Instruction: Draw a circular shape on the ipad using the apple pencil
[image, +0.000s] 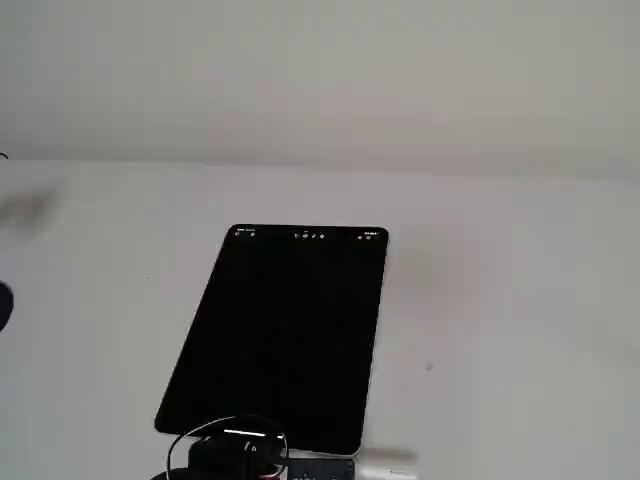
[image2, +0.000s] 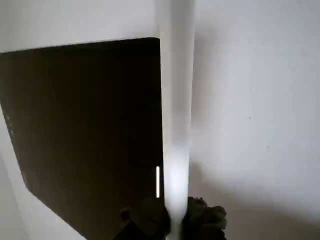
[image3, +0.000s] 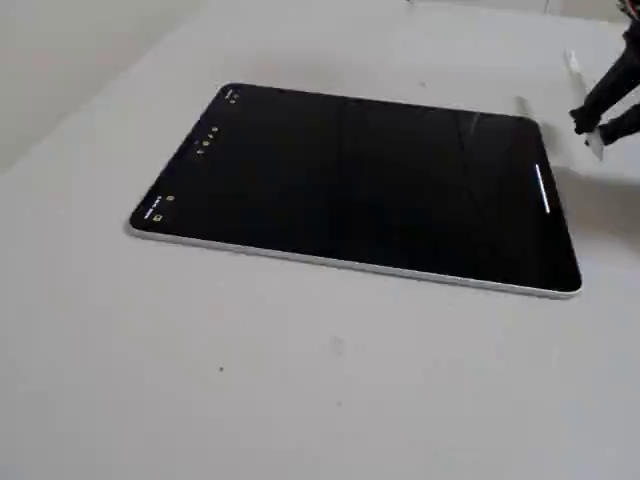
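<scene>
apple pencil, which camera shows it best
The wrist view: the apple pencil runs full-height through the frame, gripped at the bottom. A fixed view shows only a white sliver at the right edge; the other fixed view shows a blurry white bit at the bottom.

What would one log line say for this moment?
gripper: shut on apple pencil | apple pencil: beside ipad edge | screen: black, no circular shape | stage: not drawing

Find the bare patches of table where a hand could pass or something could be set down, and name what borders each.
Bare table runs wide along the ipad's long silver edge in a fixed view, and again beyond its icon end. It is crowded only at the ipad's opposite short end, where the gripper holds the apple pencil.
</scene>
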